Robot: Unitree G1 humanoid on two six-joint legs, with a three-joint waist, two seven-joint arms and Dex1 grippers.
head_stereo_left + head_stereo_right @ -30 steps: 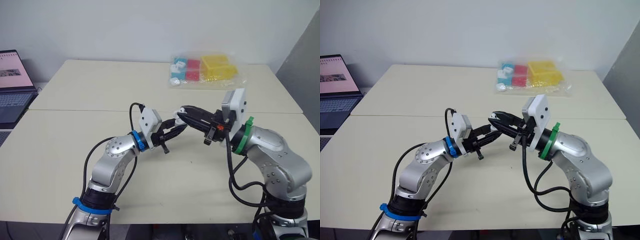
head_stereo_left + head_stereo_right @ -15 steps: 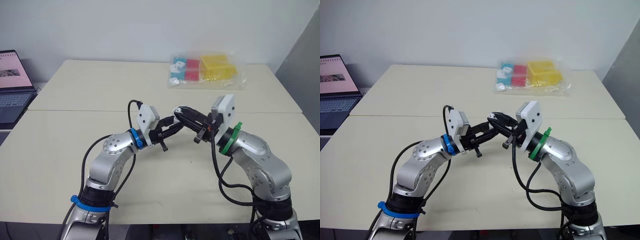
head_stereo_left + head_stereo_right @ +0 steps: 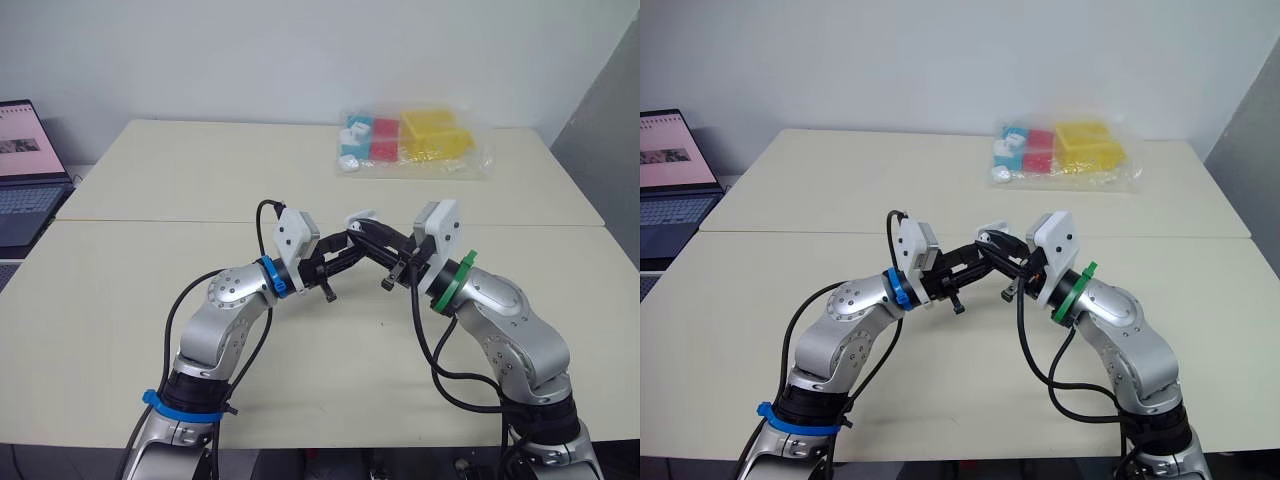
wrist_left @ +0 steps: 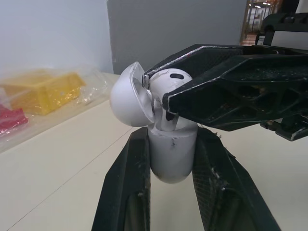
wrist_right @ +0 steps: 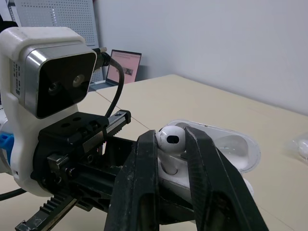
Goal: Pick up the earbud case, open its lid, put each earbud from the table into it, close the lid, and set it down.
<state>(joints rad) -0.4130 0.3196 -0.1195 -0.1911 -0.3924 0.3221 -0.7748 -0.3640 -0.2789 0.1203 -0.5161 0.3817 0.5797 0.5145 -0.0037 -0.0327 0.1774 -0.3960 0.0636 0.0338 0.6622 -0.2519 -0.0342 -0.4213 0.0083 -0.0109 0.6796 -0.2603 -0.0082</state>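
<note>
1. Gripping the white earbud case (image 4: 172,162) by its rounded lower body, the left gripper (image 4: 172,143) has one black finger pressed on each side of it.
2. The case is held in the air above the cream table (image 3: 120,300), near the middle of the front table section, between the two arms.
3. The case stands roughly upright in the left wrist view, and its lid (image 4: 129,98) is swung open, hinged back to one side with its hollow inner face showing.
4. The right gripper (image 5: 169,134) reaches in from the right and meets the left one tip to tip over the case.
5. Its two fingers are clamped on a white earbud (image 5: 171,139), whose rounded head with a dark spot shows between the fingertips.
6. The earbud sits right at the open mouth of the case, its lower part down inside the opening; whether it is fully seated cannot be told.
7. One right finger lies just beside the edge of the open lid.
8. At the far side of the table lies a clear plastic bag (image 3: 415,140) with yellow, red and blue pieces inside.
9. An open laptop (image 3: 25,170) stands off the table's left edge, well apart from the grippers.
</note>
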